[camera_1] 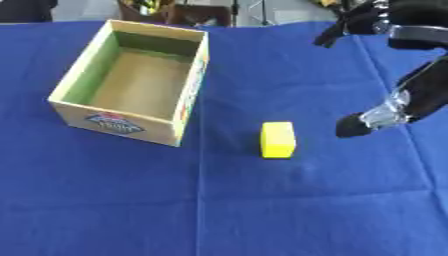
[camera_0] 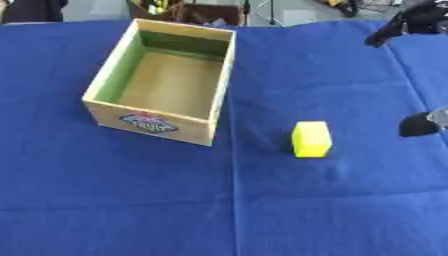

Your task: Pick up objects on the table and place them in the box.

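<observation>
Block [camera_0: 311, 139], yellow, stood on the blue cloth [camera_0: 175, 200] in the left eye view, right of the empty box [camera_0: 103, 80] and apart from it. It looked light, rigid and flat-sided, so opposite faces would suit a pinch.

Right eye view: the right hand [camera_1: 385, 114] hung just right of the block, not touching; its fingers were wide open. No left hand showed.

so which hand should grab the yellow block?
Right. The right hand hangs just right of the yellow block, above the cloth. No left hand shows in either view. The box stands left of the block.
</observation>
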Robot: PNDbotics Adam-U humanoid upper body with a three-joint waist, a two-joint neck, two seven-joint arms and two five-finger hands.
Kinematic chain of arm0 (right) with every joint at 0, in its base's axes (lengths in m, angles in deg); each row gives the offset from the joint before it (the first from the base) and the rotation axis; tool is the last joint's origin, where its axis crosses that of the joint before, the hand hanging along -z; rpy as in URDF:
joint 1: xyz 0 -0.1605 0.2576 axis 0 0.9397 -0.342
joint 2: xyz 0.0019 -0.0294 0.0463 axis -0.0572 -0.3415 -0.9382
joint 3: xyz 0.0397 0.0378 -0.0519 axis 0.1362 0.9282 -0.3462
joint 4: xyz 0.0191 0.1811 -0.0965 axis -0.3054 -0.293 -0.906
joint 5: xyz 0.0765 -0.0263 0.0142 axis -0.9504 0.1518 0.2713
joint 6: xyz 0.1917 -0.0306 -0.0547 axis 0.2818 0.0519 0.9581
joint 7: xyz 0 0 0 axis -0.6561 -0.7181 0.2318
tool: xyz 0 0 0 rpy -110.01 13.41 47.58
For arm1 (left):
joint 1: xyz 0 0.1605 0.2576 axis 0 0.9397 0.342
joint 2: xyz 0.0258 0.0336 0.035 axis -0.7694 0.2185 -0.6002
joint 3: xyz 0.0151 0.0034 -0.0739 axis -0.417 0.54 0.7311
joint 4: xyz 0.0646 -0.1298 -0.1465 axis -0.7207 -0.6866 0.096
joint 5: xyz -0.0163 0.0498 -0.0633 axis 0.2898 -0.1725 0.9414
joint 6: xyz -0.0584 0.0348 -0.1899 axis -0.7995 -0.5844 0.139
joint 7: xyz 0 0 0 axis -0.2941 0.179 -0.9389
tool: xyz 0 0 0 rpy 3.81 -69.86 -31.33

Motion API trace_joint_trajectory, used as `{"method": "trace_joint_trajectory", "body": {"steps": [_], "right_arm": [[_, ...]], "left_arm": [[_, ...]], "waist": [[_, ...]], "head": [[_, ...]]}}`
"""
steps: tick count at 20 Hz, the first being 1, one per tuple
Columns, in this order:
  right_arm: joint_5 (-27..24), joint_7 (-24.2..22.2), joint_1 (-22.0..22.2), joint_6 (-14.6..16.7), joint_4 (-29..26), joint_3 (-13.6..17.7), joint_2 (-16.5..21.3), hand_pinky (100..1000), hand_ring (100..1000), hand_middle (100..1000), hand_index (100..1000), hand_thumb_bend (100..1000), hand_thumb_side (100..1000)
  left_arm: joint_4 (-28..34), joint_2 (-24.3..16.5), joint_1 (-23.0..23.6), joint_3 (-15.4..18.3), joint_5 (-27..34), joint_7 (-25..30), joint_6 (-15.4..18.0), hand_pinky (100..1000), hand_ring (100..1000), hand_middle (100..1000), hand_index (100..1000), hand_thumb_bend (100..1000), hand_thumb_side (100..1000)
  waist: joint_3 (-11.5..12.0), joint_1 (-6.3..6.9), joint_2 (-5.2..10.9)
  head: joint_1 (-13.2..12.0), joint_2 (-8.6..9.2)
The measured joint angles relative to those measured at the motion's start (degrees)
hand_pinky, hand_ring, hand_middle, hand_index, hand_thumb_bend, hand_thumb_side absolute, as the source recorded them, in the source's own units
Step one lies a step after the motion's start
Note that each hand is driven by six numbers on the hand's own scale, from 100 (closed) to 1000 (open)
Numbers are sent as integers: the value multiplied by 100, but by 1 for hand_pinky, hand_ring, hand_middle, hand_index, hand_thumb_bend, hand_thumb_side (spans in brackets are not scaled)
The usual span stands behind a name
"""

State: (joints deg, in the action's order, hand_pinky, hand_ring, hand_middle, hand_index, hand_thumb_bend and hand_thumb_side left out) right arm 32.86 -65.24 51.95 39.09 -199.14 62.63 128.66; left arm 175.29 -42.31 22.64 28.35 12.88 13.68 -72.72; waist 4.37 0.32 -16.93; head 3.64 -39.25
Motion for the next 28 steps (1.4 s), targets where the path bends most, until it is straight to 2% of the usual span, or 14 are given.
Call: {"method": "trace_joint_trajectory", "body": {"steps": [6,14,15,16,21,28], "right_arm": [[282,-436,-418,-224,80,-353,-448,817,879,806,937,716,770],[680,-855,-661,-74,406,-669,-759,820,884,817,942,729,696],[701,-890,-661,-61,418,-680,-780,821,885,819,943,776,668],[709,-930,-661,-55,430,-698,-785,821,885,819,944,733,689],[726,-1125,-663,-43,432,-783,-851,820,883,817,943,733,686],[808,-1224,-882,-109,451,-994,-1056,798,864,779,927,711,755]], "left_arm": [[0,3,0,-4,31,29,-13,483,589,653,761,170,1000],[0,5,0,-5,40,39,-12,483,589,652,760,167,1000],[0,5,0,-5,40,39,-12,482,589,652,759,156,1000],[0,5,0,-5,40,40,-12,483,589,652,759,167,1000],[0,8,0,-5,40,44,-17,483,589,652,759,166,1000],[0,23,0,-5,40,47,-20,483,589,653,758,166,1000]], "waist": [[26,0,0],[19,5,0],[8,5,-3],[-5,5,-6],[-18,13,-27],[-60,22,-37]], "head": [[100,1],[175,6],[175,7],[176,9],[176,55],[171,57]]}}
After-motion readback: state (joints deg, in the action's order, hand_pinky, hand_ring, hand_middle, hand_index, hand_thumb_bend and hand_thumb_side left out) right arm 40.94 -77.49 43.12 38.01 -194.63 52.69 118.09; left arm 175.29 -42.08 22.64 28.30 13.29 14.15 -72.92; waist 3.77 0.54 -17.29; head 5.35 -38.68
